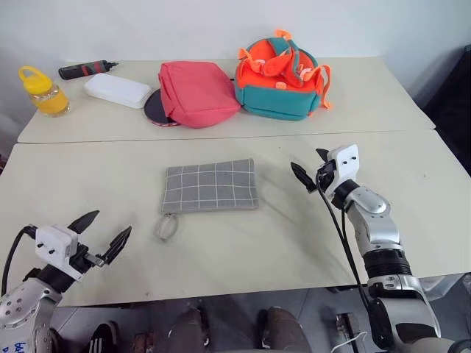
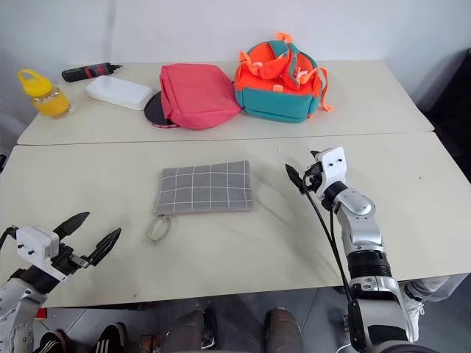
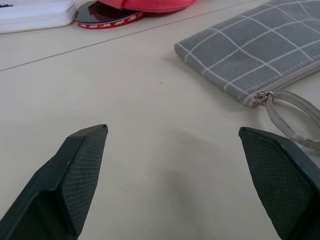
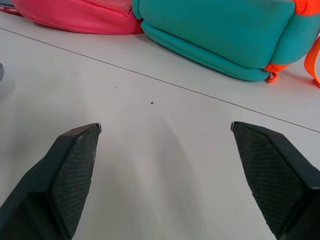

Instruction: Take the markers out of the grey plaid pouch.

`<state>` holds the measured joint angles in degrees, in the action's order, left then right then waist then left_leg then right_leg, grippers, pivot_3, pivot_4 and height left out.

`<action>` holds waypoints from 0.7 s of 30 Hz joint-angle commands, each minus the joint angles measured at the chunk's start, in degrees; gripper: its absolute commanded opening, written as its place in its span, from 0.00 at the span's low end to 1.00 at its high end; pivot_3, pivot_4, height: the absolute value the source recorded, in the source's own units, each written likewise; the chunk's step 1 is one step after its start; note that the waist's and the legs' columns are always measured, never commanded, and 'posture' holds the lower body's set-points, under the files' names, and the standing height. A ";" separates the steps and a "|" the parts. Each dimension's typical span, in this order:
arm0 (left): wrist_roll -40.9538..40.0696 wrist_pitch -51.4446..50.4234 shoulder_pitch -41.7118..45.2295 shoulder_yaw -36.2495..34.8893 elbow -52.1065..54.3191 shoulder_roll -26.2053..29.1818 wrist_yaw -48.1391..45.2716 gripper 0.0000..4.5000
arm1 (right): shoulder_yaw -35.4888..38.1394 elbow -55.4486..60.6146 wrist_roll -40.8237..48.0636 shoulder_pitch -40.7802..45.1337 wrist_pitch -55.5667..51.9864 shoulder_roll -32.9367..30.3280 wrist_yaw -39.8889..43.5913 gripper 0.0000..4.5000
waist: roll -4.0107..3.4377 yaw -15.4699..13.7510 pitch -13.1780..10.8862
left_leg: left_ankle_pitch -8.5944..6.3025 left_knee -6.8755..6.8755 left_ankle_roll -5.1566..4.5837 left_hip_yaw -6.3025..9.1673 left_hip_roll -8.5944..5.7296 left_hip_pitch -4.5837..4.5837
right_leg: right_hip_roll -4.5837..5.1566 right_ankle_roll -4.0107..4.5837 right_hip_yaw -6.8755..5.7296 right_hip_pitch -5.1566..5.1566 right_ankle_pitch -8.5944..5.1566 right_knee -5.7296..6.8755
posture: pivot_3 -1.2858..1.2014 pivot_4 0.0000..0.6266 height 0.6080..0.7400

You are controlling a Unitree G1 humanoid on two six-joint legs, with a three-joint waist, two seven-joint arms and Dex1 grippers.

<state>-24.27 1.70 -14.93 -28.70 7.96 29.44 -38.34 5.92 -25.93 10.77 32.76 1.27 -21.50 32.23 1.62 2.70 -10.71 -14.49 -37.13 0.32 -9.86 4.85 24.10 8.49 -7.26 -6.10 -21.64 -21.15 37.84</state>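
The grey plaid pouch (image 1: pixel 210 185) lies flat in the middle of the near table, its ring pull (image 1: pixel 165 226) trailing off its front left corner. The zipper edge (image 3: pixel 280 82) looks closed in the left wrist view. The markers are hidden. My left gripper (image 1: pixel 112 223) hovers open near the table's front left edge, short of the pouch and pointing toward it, with nothing between its fingers. To the right of the pouch my right gripper (image 1: pixel 307 163) is open and empty over bare table.
On the far table stand a pink-red bag (image 1: pixel 195 92), a teal and orange backpack (image 1: pixel 283 77), a white case (image 1: pixel 116 90), a yellow bottle (image 1: pixel 43 92), a black tool with a red band (image 1: pixel 87 69) and a dark disc (image 1: pixel 156 110). A seam (image 1: pixel 368 133) divides the tables.
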 commanded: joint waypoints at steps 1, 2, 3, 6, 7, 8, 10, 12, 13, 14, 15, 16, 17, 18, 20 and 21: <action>0.47 1.18 0.19 -0.46 0.83 0.43 0.46 0.99 | 0.10 2.90 0.40 -0.17 1.05 0.19 0.33 0.97 | 0.00 0.19 0.00 | 0.00 0.00 0.00 0.00 0.00 0.00 | 0.00 0.00 0.00 0.00 0.00 0.00 | 0.52 0.24 1.00; 0.75 1.56 0.42 -0.61 0.75 0.29 0.91 0.99 | 0.02 2.99 0.35 -0.16 1.03 0.19 0.38 0.97 | 0.00 0.28 0.00 | 0.00 0.01 0.00 0.00 0.00 0.00 | 0.00 0.00 0.00 0.00 0.00 0.00 | 0.52 0.24 1.00; 1.89 2.03 0.57 -0.63 0.72 0.46 1.68 0.99 | -0.06 3.31 0.36 -0.11 0.80 0.26 0.35 0.97 | 0.00 0.34 0.00 | 0.00 0.01 0.00 0.00 0.00 0.00 | 0.00 0.00 0.00 0.00 0.00 0.00 | 0.52 0.24 1.00; 1.91 2.24 0.99 -0.37 0.67 0.69 1.34 0.99 | -0.82 4.93 0.62 0.22 0.09 0.48 1.12 0.97 | 0.00 0.44 0.00 | 0.00 0.02 0.00 0.01 0.00 0.00 | 0.00 0.00 -0.01 0.00 0.00 0.00 | 0.52 0.24 1.00; 1.73 2.67 1.18 -0.20 0.56 0.70 0.78 0.99 | -1.40 6.43 1.17 0.26 -0.56 0.80 1.98 0.97 | -0.01 0.52 0.00 | 0.00 0.02 0.00 0.01 0.00 0.00 | 0.00 0.00 -0.01 0.00 0.00 0.00 | 0.52 0.24 1.00; 2.07 3.34 1.55 -0.02 0.18 0.65 0.65 0.99 | -1.91 8.04 1.87 0.27 -1.36 1.28 2.69 0.97 | -0.01 0.58 -0.01 | 0.00 0.04 0.00 0.00 0.00 0.00 | 0.00 0.00 0.00 -0.01 0.00 -0.01 | 0.52 0.24 1.00; 3.24 4.67 2.53 0.34 -0.90 0.59 1.15 0.99 | -3.03 11.28 3.30 0.02 -3.37 2.30 4.37 0.97 | -0.02 0.58 -0.01 | 0.00 0.05 0.01 0.01 0.02 -0.01 | -0.01 0.00 0.00 -0.02 0.00 0.00 | 0.52 0.24 1.00; 4.88 6.22 4.26 0.94 -2.71 0.66 1.98 1.00 | -5.39 15.00 3.90 -0.58 -5.31 3.52 6.14 0.83 | -0.03 0.53 -0.01 | 0.00 0.05 0.02 0.01 0.03 0.00 | -0.02 0.00 -0.01 -0.02 0.00 0.01 | 0.52 0.24 1.00; 5.94 7.36 5.45 1.25 -3.91 0.71 2.49 1.00 | -7.04 16.40 3.14 -0.89 -5.55 4.10 6.56 0.75 | -0.02 0.51 -0.01 | 0.00 0.05 0.02 0.02 0.03 -0.01 | -0.03 0.00 -0.01 -0.02 0.00 0.02 | 0.52 0.24 1.00; 7.23 8.44 6.81 1.56 -5.36 0.92 3.08 1.00 | -8.66 17.30 2.08 -1.02 -5.51 4.77 6.60 0.69 | -0.02 0.48 -0.01 | 0.00 0.04 0.02 0.02 0.03 0.00 | -0.02 0.00 -0.01 -0.02 0.00 0.01 | 0.52 0.24 1.00; 8.65 9.96 8.21 1.79 -6.90 1.14 3.80 1.00 | -9.86 17.70 1.34 -0.94 -5.47 5.54 6.44 0.60 | -0.02 0.48 -0.01 | 0.00 0.04 0.02 0.01 0.02 0.00 | -0.02 0.00 -0.01 -0.02 0.00 0.01 | 0.52 0.24 1.00; 9.47 11.00 9.50 1.97 -8.29 1.35 4.27 1.00 | -10.83 17.67 0.67 -0.73 -5.19 6.31 6.04 0.52 | -0.02 0.47 -0.01 | 0.00 0.04 0.02 0.02 0.02 0.01 | -0.02 0.00 -0.02 -0.02 0.00 0.01 | 0.52 0.24 1.00; 10.35 12.03 10.76 2.30 -9.87 1.79 4.49 1.00 | -11.55 16.97 -0.02 -0.27 -4.85 7.26 5.27 0.44 | -0.02 0.45 -0.01 | 0.00 0.03 0.02 0.02 0.02 0.01 | -0.02 0.00 -0.02 -0.02 0.00 0.02 | 0.52 0.24 1.00; 11.33 13.91 12.19 2.83 -11.88 2.35 4.32 1.00 | -11.93 15.78 -0.46 0.44 -4.65 8.47 4.29 0.35 | -0.02 0.42 -0.01 | 0.00 0.03 0.02 0.02 0.02 0.01 | -0.02 0.00 -0.02 -0.02 0.00 0.02 | 0.52 0.24 1.00; 13.36 16.95 14.66 4.08 -15.71 3.48 4.06 1.00 | -12.76 12.87 -2.44 1.90 -3.40 9.93 2.43 0.21 | -0.02 0.37 -0.01 | 0.00 0.02 0.02 0.02 0.00 0.03 | -0.01 -0.01 -0.03 -0.02 0.00 0.03 | 0.52 0.24 1.00; 14.35 18.23 16.19 4.85 -17.79 3.99 4.13 1.00 | -13.57 10.49 -4.54 2.91 -1.90 10.24 1.31 0.11 | -0.02 0.37 -0.01 | 0.00 0.01 0.02 0.01 0.00 0.03 | -0.01 -0.01 -0.04 -0.03 0.00 0.02 | 0.52 0.24 1.00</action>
<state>-11.57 16.91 0.25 -24.25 -8.26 32.53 -34.59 -7.44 -14.31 8.31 33.99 -3.12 -11.35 35.37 1.60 3.08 -10.72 -14.48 -37.12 0.34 -9.86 4.84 24.13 8.48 -7.27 -6.13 -21.67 -21.14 37.87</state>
